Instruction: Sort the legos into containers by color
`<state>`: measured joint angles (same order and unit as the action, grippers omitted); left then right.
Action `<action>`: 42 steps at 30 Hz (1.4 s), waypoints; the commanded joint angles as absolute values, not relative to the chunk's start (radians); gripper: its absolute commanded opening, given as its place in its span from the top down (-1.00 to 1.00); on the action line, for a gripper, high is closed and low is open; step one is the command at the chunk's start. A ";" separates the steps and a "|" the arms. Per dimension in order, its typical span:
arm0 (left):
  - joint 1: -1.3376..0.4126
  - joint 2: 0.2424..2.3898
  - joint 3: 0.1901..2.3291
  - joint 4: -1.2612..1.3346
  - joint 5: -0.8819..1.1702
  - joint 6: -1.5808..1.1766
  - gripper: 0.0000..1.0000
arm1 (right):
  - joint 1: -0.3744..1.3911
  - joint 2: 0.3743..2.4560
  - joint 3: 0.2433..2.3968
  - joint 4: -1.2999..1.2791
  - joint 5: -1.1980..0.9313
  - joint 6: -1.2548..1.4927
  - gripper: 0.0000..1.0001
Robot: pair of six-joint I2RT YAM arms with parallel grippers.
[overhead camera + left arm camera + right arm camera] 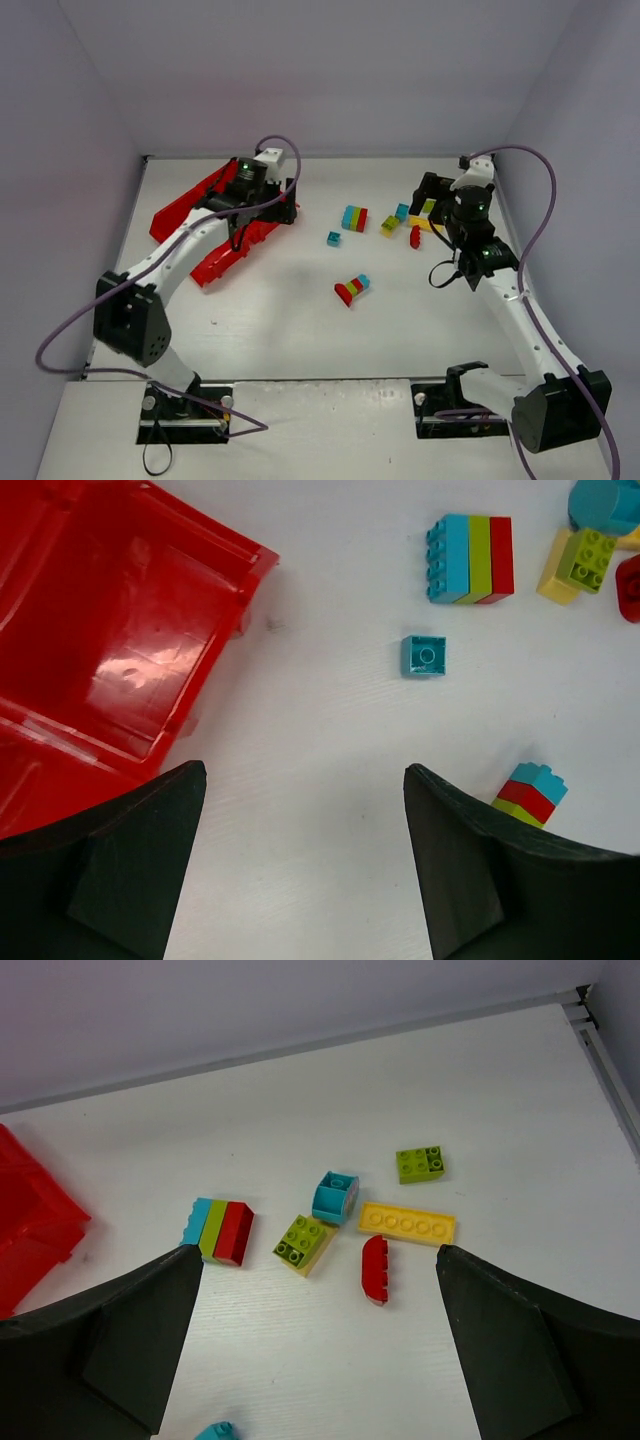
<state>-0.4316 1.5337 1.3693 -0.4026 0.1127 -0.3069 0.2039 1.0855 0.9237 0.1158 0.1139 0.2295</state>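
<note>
My left fingers [130,870] and right fingers [110,1340] hung spread, empty; legos [355,218] lay on the tabletop [300,320] right of the tray [120,630]. I judged the lone teal brick [424,655] best taken first, squarely from above.

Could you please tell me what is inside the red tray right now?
In the left wrist view, nothing lies in the visible compartments of the red tray. In the top view the left arm covers part of the tray, so what lies there cannot be seen.
</note>
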 commanded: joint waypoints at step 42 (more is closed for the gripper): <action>-0.673 2.250 1.881 -0.437 -0.060 -0.437 0.30 | 0.198 1.074 0.884 0.147 0.094 0.265 -1.00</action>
<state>-0.6724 2.2898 1.8542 -0.4152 0.0193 -0.4320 0.2028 1.1049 0.8825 0.0937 0.0971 0.2638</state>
